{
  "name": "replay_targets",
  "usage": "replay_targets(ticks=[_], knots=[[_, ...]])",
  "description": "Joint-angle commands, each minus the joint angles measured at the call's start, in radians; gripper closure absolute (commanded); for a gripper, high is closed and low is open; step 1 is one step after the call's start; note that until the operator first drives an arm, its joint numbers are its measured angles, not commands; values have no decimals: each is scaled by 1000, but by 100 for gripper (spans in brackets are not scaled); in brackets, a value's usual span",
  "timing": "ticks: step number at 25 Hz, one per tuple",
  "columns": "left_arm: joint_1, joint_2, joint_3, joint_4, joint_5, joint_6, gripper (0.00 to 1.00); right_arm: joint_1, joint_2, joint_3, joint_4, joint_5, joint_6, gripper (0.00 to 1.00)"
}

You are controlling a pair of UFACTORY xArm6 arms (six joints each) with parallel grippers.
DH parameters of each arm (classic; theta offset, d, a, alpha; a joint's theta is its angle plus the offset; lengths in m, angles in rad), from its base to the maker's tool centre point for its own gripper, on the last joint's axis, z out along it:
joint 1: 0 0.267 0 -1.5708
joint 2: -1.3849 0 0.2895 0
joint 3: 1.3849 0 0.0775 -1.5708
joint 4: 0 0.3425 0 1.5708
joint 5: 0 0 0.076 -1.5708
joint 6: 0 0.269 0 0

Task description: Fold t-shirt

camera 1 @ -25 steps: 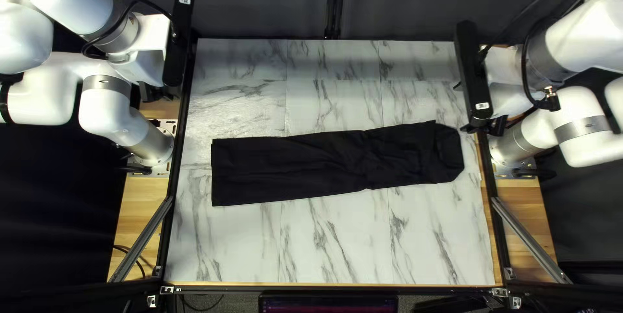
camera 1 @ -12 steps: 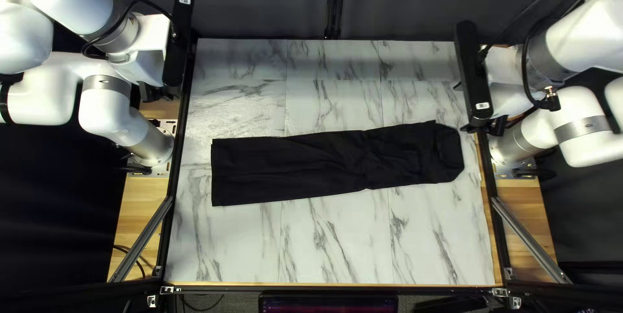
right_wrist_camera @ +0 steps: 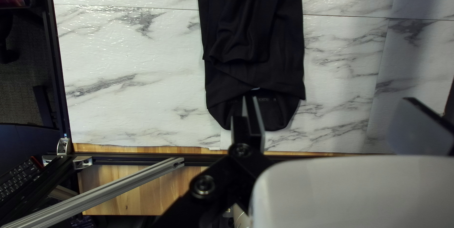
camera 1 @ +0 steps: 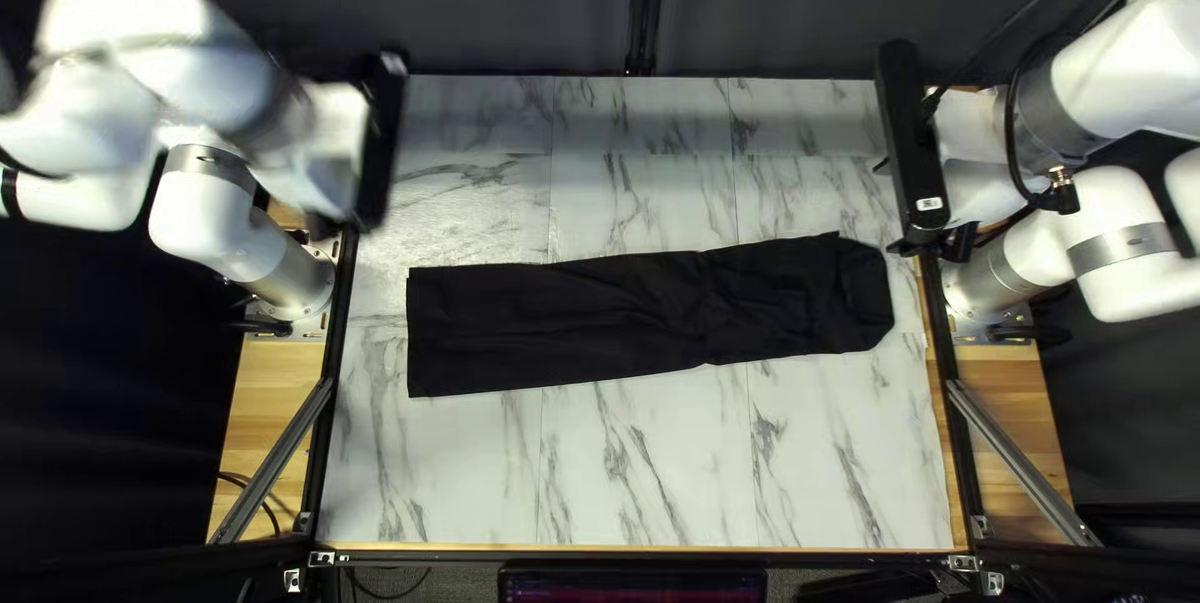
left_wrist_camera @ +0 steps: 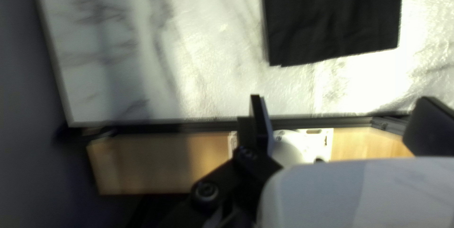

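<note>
Struts (camera 1: 273, 464) are flanking T-shirt (camera 1: 625, 318) at four and eight o'clock, seemingly a monitor (camera 1: 631, 592) at six; left gripper (camera 1: 328, 227), right gripper (camera 1: 926, 246) gaping.

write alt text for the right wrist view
A narrowly folded black t-shirt lies on a marble-patterned table. Closer to the camera, the right gripper has its jaws wide apart, one seen against the shirt's near end.

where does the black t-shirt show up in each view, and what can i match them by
Top left view: the black t-shirt lies lengthwise across the table's middle.
Left wrist view: only its straight end shows, ahead of my left tool.
Right wrist view: its neck end shows, partly behind a finger of my right tool.
Shared landmark: the marble-patterned tabletop around it.
</note>
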Motion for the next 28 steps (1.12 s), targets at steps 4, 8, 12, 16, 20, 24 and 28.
replay_targets(ticks=[4,8,12,16,20,24,28], knots=[[-291,231,134,47,-332,-202,0,0,0,0,0,0,0,0],[-293,247,134,32,-299,-86,0,0,0,0,0,0,0,0],[-293,247,134,32,-299,-86,0,0,0,0,0,0,0,0],[-267,292,128,-4,-339,-64,0,0,0,0,0,0,0,0],[-257,381,101,62,-379,9,0,0,0,0,0,0,0,0],[-288,568,9,205,-324,71,0,0,0,0,0,0,0,0],[-385,532,79,331,-258,57,0,0,0,0,0,0,0,0]])
